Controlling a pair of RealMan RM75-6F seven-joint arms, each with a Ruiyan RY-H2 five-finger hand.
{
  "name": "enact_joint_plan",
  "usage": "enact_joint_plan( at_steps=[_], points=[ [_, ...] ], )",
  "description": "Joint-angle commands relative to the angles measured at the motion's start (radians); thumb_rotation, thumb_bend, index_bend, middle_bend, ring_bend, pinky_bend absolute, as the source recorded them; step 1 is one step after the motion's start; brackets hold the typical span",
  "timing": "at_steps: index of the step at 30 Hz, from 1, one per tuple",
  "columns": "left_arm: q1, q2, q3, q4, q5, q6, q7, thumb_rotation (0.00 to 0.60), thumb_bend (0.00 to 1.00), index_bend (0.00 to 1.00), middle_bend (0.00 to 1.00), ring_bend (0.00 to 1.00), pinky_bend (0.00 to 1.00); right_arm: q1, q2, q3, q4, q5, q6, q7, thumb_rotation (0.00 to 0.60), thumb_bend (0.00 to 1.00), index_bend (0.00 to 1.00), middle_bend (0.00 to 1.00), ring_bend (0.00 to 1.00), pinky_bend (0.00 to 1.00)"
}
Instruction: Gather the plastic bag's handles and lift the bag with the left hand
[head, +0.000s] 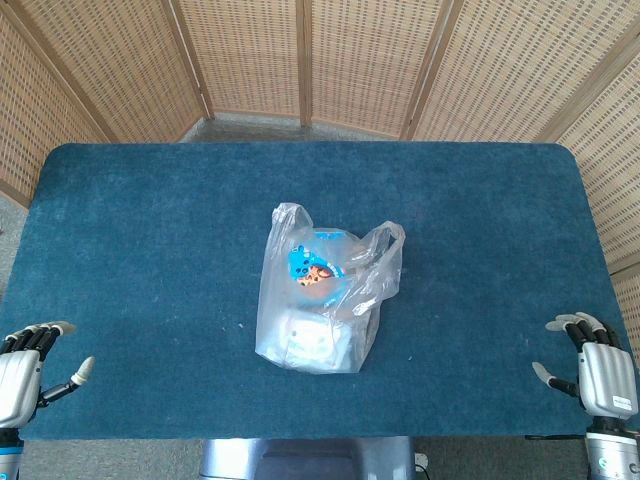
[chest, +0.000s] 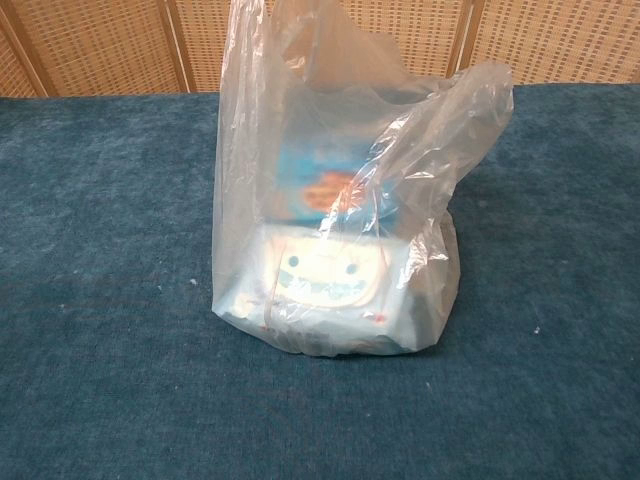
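Left hand (head: 22, 375) was spread, holding nothing, well apart from bag (head: 322, 295); handles (head: 385, 238) ungathered, lift not begun

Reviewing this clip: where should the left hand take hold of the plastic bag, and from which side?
Grip the two handle loops: one and the other stand upright and apart above the plastic bag. Probably come from above, gathering them; the left hand waits open at the table's near edge.

thin glossy clear plastic bag (chest: 330, 200) (crinkled) on a matt, fuzzy blue cloth table (head: 150, 230); woven cane screen (head: 250, 50).
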Motion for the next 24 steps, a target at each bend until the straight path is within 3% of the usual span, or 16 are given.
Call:
enact_joint_plan(
  at_steps=[1, 8, 17, 24],
  points=[
    [-0.007, 0.001, -0.001, 0.0, -0.003, -0.007, 0.0, 0.0, 0.22, 0.29, 0.29, 0.22, 0.2, 0.0, -0.001, 0.0, 0.001, 0.0, 0.0, 0.0, 0.585, 0.12, 0.37, 0.3, 0.21, 0.16],
    [-0.033, 0.013, -0.005, -0.01, -0.004, -0.039, -0.026, 0.0, 0.22, 0.29, 0.29, 0.22, 0.2, -0.006, 0.0, -0.001, 0.004, -0.002, 0.009, 0.006, 0.586, 0.12, 0.37, 0.3, 0.21, 0.16],
    [-0.153, 0.123, -0.019, -0.083, -0.055, -0.258, -0.217, 0.0, 0.22, 0.29, 0.29, 0.24, 0.2, -0.016, 0.008, -0.011, -0.01, -0.015, 0.023, -0.002, 0.586, 0.12, 0.37, 0.29, 0.21, 0.16],
    [-0.286, 0.165, -0.075, -0.087, -0.129, -0.451, -0.377, 0.0, 0.22, 0.29, 0.29, 0.24, 0.22, -0.039, 0.017, -0.016, -0.025, -0.008, 0.048, -0.013, 0.584, 0.12, 0.36, 0.29, 0.21, 0.16]
  ],
)
